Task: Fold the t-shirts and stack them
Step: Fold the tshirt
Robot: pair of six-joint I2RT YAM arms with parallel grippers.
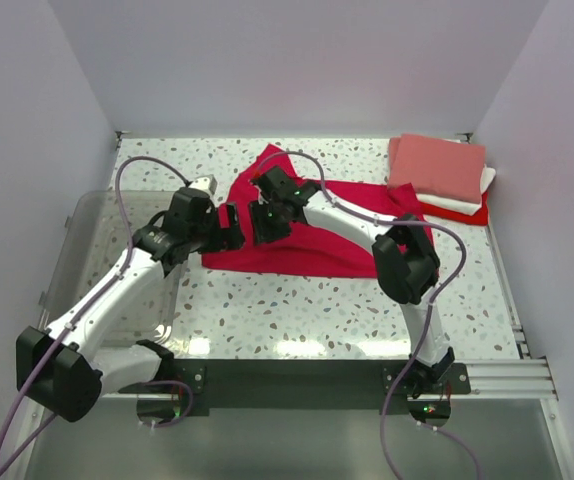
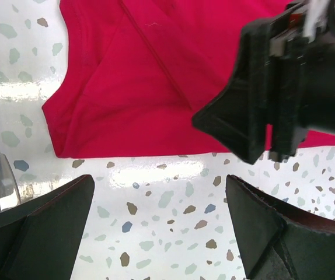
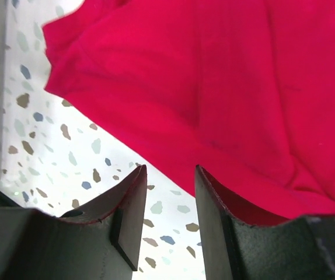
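A crimson-red t-shirt (image 1: 327, 225) lies spread and rumpled on the speckled table, also visible in the left wrist view (image 2: 156, 76) and the right wrist view (image 3: 214, 87). Both grippers meet at its left edge. My left gripper (image 1: 229, 228) is wide open over bare table (image 2: 159, 216), just short of the cloth's hem. My right gripper (image 1: 259, 220) hovers at the same edge with its jaws narrowly apart (image 3: 170, 175); table shows between them and no cloth is pinched. Folded t-shirts (image 1: 437, 170), salmon-pink on top of white and red, are stacked at the back right.
A clear plastic bin (image 1: 87, 230) stands at the table's left side, under the left arm. The right gripper's black body (image 2: 272, 99) crowds the left wrist view from the upper right. White walls close in the table on three sides.
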